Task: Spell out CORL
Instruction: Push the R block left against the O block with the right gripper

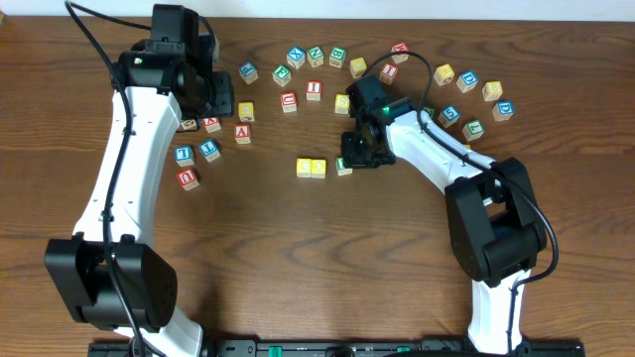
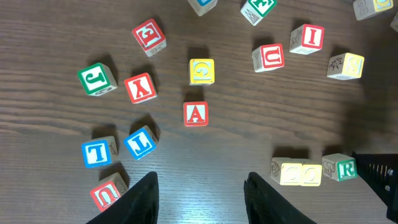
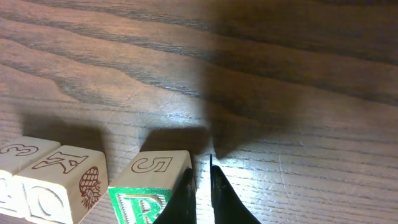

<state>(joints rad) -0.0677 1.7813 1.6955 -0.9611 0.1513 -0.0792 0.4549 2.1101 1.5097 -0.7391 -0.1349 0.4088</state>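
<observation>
So far we judge three of the four letters set. A row lies on the worktop [image 1: 298,258] just beside the right end effector [image 3: 200,186]: two yellow blocks [image 2: 309,175], whose faint letters we take for C and O without being sure, then the green R block [image 2: 341,168]. That end effector is closed on nothing, its fingers at the R block's outer edge; the spot beyond them, where L belongs, is bare. The R block's side face reads 5, and its neighbour shows K with a pineapple.

The left end effector [image 2: 204,202] hangs open and empty. Ahead of it we read a red A [image 2: 196,114], Y [image 2: 139,87], a green J [image 2: 97,79] and a yellow G [image 2: 201,71]. Two blue-lettered blocks [image 2: 140,142] sit nearer its left finger; one may be the L, though we cannot tell L from T.
</observation>
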